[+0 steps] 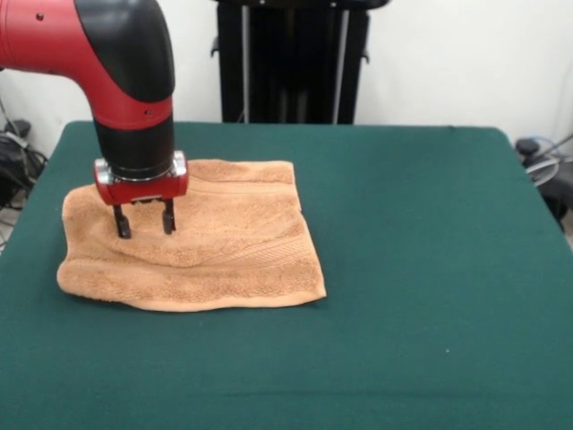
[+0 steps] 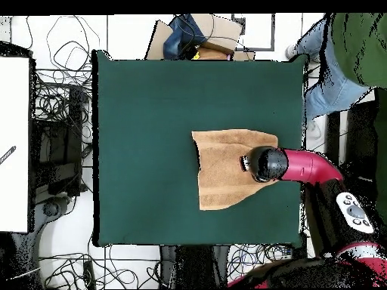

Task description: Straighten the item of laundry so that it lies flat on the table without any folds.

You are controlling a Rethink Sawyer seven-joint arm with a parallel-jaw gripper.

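Observation:
The light orange-tan towel [image 1: 201, 242] lies on the left part of the dark green table [image 1: 403, 269], mostly spread out, with shallow ridges across its middle and a woven band near its front edge. In the overhead view the towel [image 2: 223, 170] lies right of the table's middle [image 2: 151, 136]. My gripper [image 1: 143, 219] points straight down over the towel's left part, its two black fingers [image 1: 121, 222] apart with their tips at the cloth surface. Nothing is held between them. In the overhead view the arm's head hides the gripper [image 2: 248, 162].
A black stand [image 1: 291, 63] rises behind the table's far edge. Cables lie on the floor at both sides [image 1: 537, 157]. A person in green top and jeans [image 2: 344, 68] stands at the table's corner in the overhead view. A white desk [image 2: 13, 143] is at the left.

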